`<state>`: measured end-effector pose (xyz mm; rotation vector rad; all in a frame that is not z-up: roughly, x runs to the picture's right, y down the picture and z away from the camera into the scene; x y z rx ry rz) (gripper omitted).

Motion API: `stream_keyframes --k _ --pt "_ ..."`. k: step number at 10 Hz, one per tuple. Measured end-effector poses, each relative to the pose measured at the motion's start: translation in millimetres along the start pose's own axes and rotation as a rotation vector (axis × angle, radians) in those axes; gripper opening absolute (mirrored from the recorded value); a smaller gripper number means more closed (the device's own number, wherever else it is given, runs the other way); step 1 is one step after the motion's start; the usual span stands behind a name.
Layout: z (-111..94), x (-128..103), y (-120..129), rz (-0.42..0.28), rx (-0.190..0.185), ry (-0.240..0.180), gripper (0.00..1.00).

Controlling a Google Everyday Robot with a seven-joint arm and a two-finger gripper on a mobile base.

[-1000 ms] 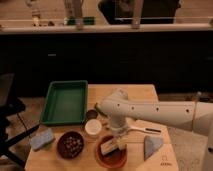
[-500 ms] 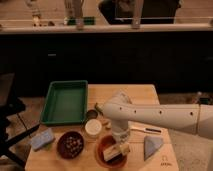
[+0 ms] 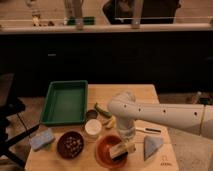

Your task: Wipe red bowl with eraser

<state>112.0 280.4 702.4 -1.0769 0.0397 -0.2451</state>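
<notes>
While the white arm (image 3: 160,116) reaches in from the right edge of the view and bends down over the front of the wooden table (image 3: 132,94), the gripper (image 3: 124,145) sits low over the red bowl (image 3: 106,151), at the bowl's right half. The eraser (image 3: 120,150) is held over the bowl, pale top up, tilted toward the right rim, directly under the gripper. The gripper grips the eraser. Can't tell how far the fingers are spread; the wrist covers them.

Red bowl is at the front edge of the table, roughly centre. Close neighbours:
- dark brown bowl (image 3: 70,144) with small round pieces just left of it, rims near but apart
- white round container (image 3: 93,128) just behind-left, close to the red bowl's rim
- grey-blue triangular cloth (image 3: 151,146) just right, near the eraser end
- yellowish piece (image 3: 110,122) and a green item (image 3: 102,110) behind, tucked against the arm's wrist

Further out: green tray (image 3: 65,102) takes the back-left quarter, light blue sponge (image 3: 42,139) sits at the front-left corner near the edge, thin dark pen-like item (image 3: 148,130) lies right of the wrist under the forearm.

Open room: bare wood at the back-right under the arm and at the front-right corner past the cloth. Left of the bowl is crowded; the front edge is right there.
</notes>
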Motion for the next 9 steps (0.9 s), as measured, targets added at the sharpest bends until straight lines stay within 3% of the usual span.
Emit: stream_keyframes --k 5,9 --pt "-8.6 -18.1 -28.2 -0.031 0.006 0.005 0.04" --pt "-8.0 -35.6 -24.6 -0.070 0.003 -0.015 0.04"
